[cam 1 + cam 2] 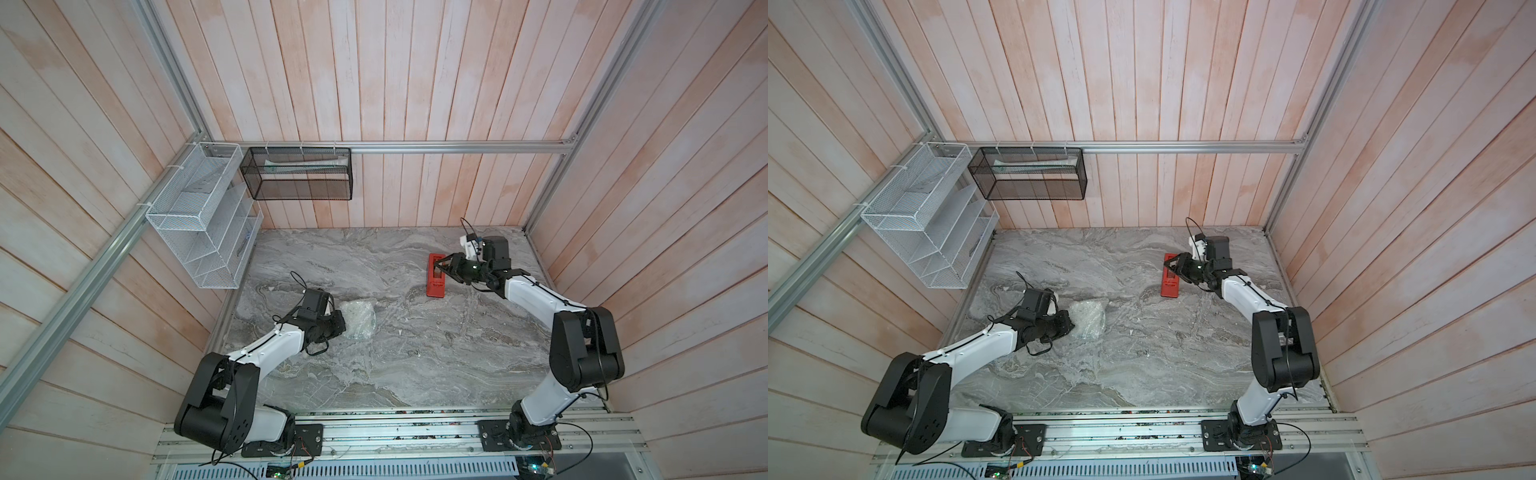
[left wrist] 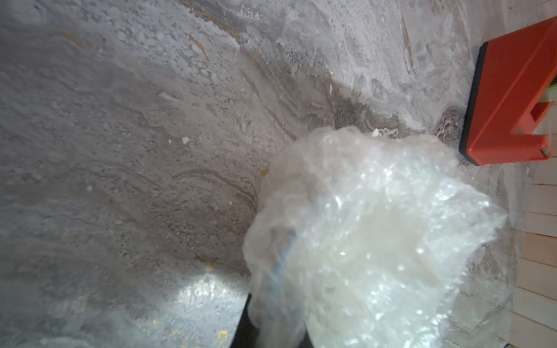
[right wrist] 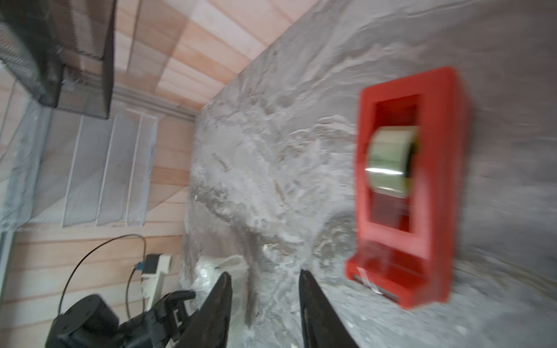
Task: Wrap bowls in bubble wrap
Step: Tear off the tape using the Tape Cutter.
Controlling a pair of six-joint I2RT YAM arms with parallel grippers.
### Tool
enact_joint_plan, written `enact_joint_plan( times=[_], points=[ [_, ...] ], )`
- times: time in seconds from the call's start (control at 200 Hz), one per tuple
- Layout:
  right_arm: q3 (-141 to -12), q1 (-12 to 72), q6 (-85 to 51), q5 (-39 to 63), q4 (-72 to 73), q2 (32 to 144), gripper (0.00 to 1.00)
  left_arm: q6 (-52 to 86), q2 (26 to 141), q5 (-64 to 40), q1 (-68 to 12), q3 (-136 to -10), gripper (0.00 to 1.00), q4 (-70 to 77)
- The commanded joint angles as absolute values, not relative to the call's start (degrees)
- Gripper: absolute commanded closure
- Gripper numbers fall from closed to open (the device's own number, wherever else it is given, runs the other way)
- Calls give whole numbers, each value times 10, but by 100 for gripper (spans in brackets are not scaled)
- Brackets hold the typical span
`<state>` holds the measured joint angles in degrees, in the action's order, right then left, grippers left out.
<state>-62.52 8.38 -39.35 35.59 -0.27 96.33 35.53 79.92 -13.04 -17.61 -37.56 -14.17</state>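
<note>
The bubble wrap [image 1: 359, 320] [image 1: 1088, 320] lies bunched into a whitish, crinkly bundle on the left half of the marble table [image 1: 415, 357]. My left gripper [image 1: 340, 326] is shut on its near edge, and the wrap [image 2: 361, 235] fills the space in front of its jaws. The bowl is hidden; only a faint bluish line shows through the plastic. My right gripper [image 1: 439, 266] [image 3: 265, 281] hovers open over the table beside the red tape dispenser [image 1: 435, 286] [image 3: 437, 90], nothing between its fingers [image 3: 224, 289].
A white wire rack [image 1: 199, 232] and a black mesh basket [image 1: 297, 174] hang on the back-left walls. Wooden walls close in three sides. A metal rail [image 1: 395, 432] runs along the front edge.
</note>
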Motion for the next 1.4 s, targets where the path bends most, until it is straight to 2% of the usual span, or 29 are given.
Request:
enact_joint_plan(
  times=[0.0, 0.29, 1.015, 1.285, 1.395],
  points=[
    [-619, 62, -358, 324, -32, 976, 60, 323, 828, -105, -179, -362, 100, -228],
    [-635, 54, -369, 369, 2, 1056, 59, 332, 836, -111, -180, -361, 100, -208],
    [-674, 78, -390, 396, 32, 1119, 60, 319, 836, -138, -183, -356, 100, -197],
    [-692, 90, -399, 411, 37, 1146, 65, 320, 844, -140, -183, -357, 100, -191],
    [-693, 92, -399, 410, 35, 1145, 74, 319, 845, -141, -183, -358, 100, -192]
  ],
)
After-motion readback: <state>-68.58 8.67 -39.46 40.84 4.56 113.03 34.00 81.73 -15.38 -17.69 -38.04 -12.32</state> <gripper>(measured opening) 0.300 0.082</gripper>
